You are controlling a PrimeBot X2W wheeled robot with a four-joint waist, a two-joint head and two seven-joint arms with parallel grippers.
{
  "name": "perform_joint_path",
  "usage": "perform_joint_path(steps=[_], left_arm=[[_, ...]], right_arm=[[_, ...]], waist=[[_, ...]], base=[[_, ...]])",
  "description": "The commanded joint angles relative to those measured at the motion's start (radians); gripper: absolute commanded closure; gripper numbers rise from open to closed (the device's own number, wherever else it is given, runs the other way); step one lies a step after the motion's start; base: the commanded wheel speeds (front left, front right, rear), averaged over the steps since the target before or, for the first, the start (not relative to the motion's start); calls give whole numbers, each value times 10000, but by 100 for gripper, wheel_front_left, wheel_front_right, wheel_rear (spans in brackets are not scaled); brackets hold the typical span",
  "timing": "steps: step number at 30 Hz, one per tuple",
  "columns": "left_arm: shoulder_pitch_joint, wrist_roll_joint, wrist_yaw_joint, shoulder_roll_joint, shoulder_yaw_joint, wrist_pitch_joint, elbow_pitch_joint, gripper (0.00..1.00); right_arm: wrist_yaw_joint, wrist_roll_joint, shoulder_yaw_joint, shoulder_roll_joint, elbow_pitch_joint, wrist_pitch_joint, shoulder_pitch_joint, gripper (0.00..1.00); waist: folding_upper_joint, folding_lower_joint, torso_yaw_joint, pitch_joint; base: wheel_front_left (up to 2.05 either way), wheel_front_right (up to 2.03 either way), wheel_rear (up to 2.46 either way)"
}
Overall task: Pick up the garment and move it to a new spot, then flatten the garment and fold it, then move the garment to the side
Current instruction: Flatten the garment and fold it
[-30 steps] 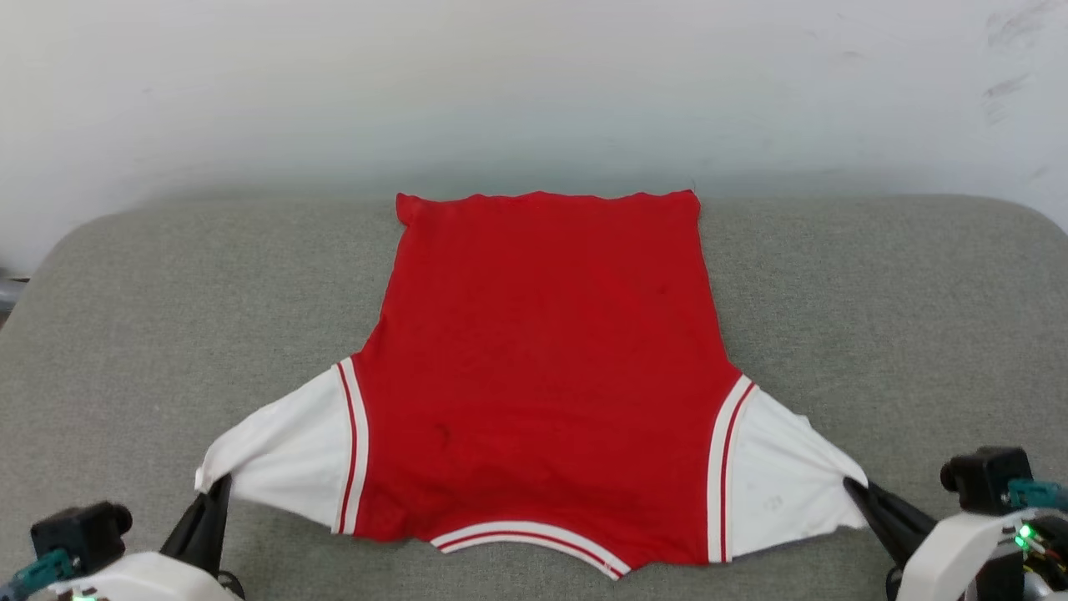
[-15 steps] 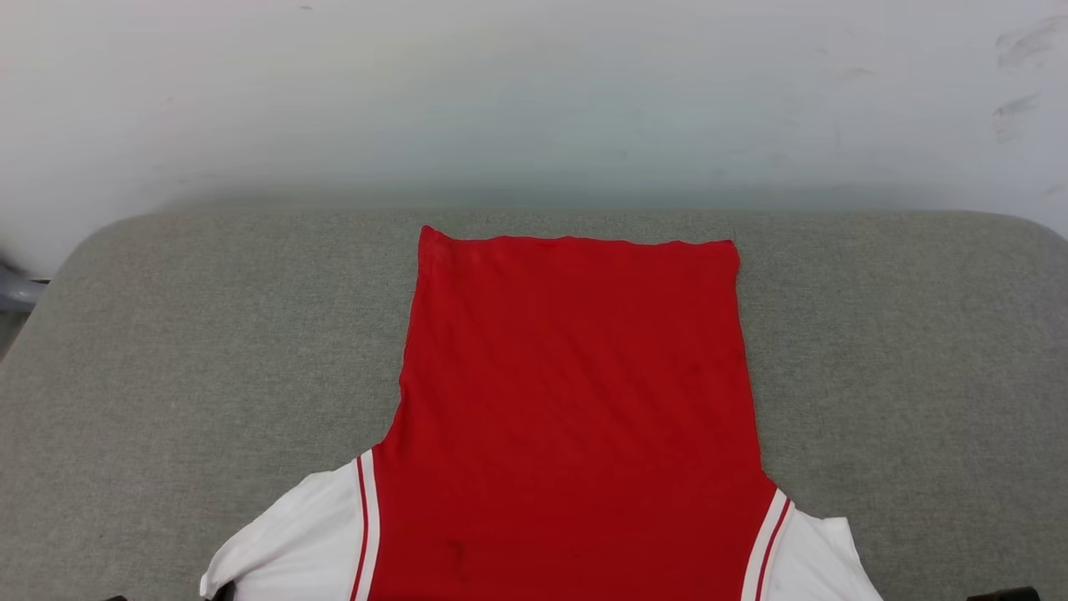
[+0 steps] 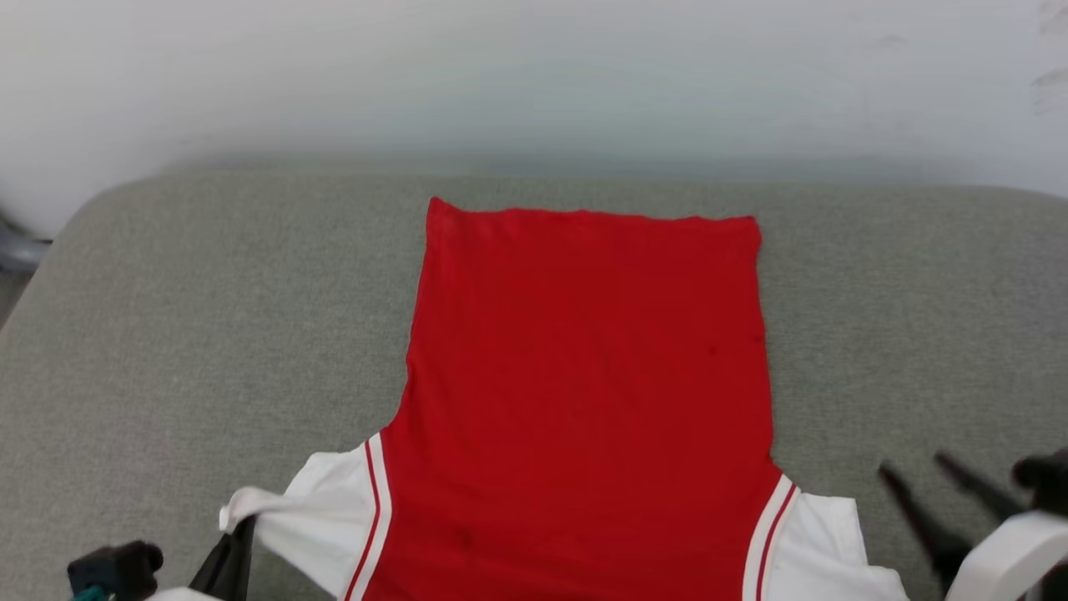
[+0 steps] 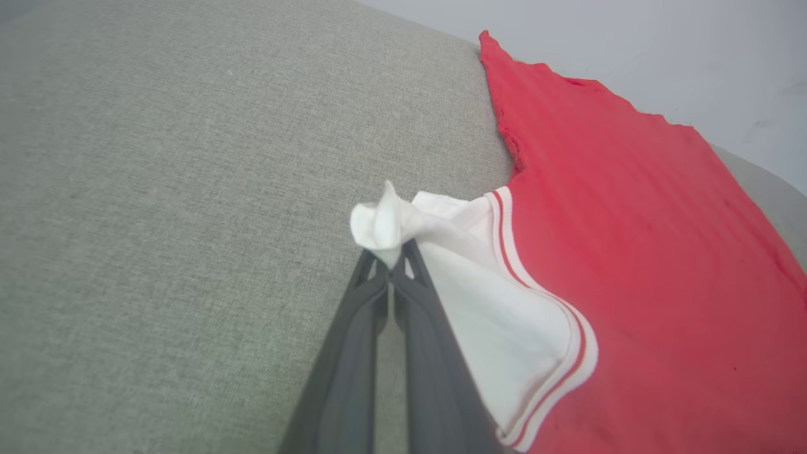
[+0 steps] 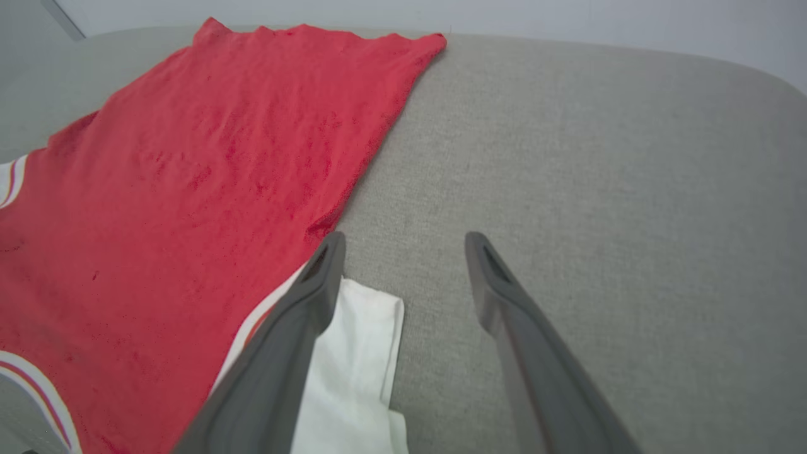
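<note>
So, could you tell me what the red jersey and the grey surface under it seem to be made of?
The garment looks like soft matte knit fabric, cotton or polyester I cannot tell: it lies limp, with fine ripples. The grey surface looks like padded woven upholstery cloth, matte: a fine flecked weave shows, and its corners are rounded.

The short-sleeved knit jersey garment (image 3: pixel 584 376) was plain bright red over its body, with a few small dark specks. Its sleeves (image 3: pixel 325 501) were white, and a striped trim (image 3: pixel 370 501) of white, red and white ran along each sleeve seam. The padded woven fabric surface (image 3: pixel 209 317) was a flecked grey-green without pattern. The smooth wall (image 3: pixel 534 75) was off-white with faint dark scuffs. The left gripper (image 4: pixel 389 265) and right gripper (image 5: pixel 405 239) had dark grey fingers; the right forearm shell (image 3: pixel 1001 551) was white.
</note>
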Motion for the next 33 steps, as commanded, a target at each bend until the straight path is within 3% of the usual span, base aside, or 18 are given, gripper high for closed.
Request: perform_joint_path(steps=[1, 7, 11, 18, 25, 33], left_arm=[[-265, 147, -8, -80, 58, -56, -156, 100], [-1027, 676, -103, -317, 8, -65, -561, 100], [-1622, 1010, -253, -542, -12, -67, -698, 100], [-2545, 1643, -678, -1300, 109, -61, -664, 100], [-3202, 2236, -1294, -2121, 309, -53, -281, 100], [-3766, 2857, -1908, -2893, 620, -54, 20, 100]], right_arm=[[-12, -90, -385, -30, -392, 65, -462, 0], [-10, -441, -1553, -249, -1759, 981, -2325, 0], [-10, -315, -1763, -618, -1875, 2152, -4238, 0], [-10, -190, -1010, -1433, -568, 5528, -7646, 0], [-10, -252, -366, -1708, 1177, 9085, -9951, 0], [-10, -1131, -202, -1426, 2278, 10691, -11300, 0]], waist=[[-1, 0, 182, 314], [-1, 0, 793, 1282], [-1, 0, 1221, 2098], [-1, 0, 1941, 3454], [-1, 0, 2602, 4512], [-1, 0, 3101, 5488]], base=[[0, 0, 0], [0, 0, 0], [0, 0, 0], [0, 0, 0], [0, 0, 0], [0, 0, 0]])
